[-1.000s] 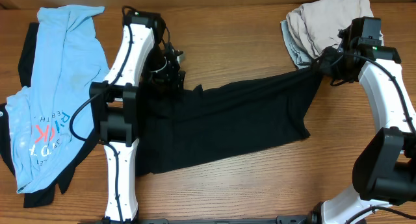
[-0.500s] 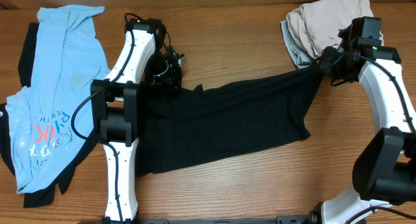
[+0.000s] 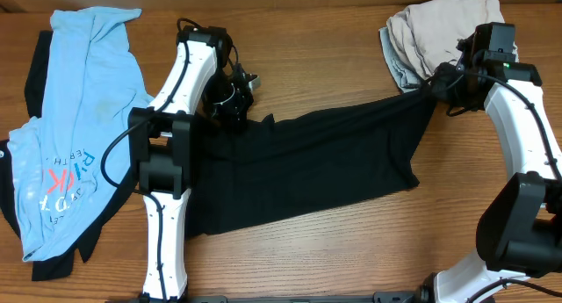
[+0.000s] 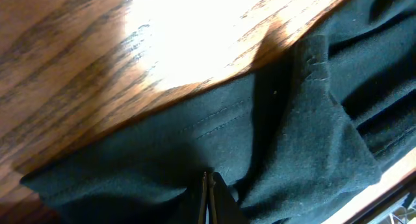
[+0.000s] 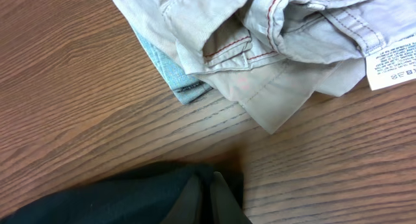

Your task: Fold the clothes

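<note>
1. The black garment lies spread on the wooden table. Its top edge is drawn out in a band between the two grippers, and its lower part lies flat and wrinkled.
2. The left gripper sits at the black garment's upper-left corner. In the left wrist view its jaws are pressed together, just above the hemmed black cloth.
3. The right gripper sits at the black garment's upper-right corner, its jaws clamped on the tip of the cloth.
4. A beige garment with red stitching and a white label is bunched just beyond that upper-right corner. A blue-grey piece pokes out from beneath it.
5. The light-blue printed tee lies well left of the black garment, draped over another dark piece.
</note>
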`<move>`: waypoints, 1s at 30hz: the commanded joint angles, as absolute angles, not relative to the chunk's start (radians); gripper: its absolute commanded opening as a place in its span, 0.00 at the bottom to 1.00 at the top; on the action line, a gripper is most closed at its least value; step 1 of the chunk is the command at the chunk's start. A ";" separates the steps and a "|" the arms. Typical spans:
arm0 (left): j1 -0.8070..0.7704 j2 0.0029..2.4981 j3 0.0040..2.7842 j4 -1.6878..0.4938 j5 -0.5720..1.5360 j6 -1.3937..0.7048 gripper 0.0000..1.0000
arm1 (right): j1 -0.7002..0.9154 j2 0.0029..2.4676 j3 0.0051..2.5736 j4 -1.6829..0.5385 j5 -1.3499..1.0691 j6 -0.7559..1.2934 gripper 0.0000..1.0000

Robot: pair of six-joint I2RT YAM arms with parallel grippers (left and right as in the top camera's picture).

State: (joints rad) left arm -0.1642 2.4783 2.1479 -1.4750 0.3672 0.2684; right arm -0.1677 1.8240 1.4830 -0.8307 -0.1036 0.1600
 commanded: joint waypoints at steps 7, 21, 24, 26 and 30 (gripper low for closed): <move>-0.138 2.486 2.223 -1.513 0.261 0.257 0.42 | -0.171 1.814 1.494 -0.825 -0.090 0.155 0.04; -0.152 2.486 2.135 -1.483 0.211 0.262 0.31 | -0.171 1.814 1.494 -0.828 -0.090 0.155 0.04; -0.156 2.486 2.135 -1.479 0.241 0.262 0.15 | -0.171 1.814 1.494 -0.828 -0.090 0.155 0.04; -0.158 2.486 2.135 -1.468 0.266 0.262 0.04 | -0.171 1.814 1.494 -0.828 -0.089 0.155 0.04; -0.158 2.486 2.143 -1.442 0.290 0.261 0.04 | -0.171 1.814 1.494 -0.828 -0.089 0.155 0.04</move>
State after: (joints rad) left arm -0.1478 2.4794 2.1395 -1.4559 0.2489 0.2619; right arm -0.1677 1.8240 1.4830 -0.8310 -0.1036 0.1596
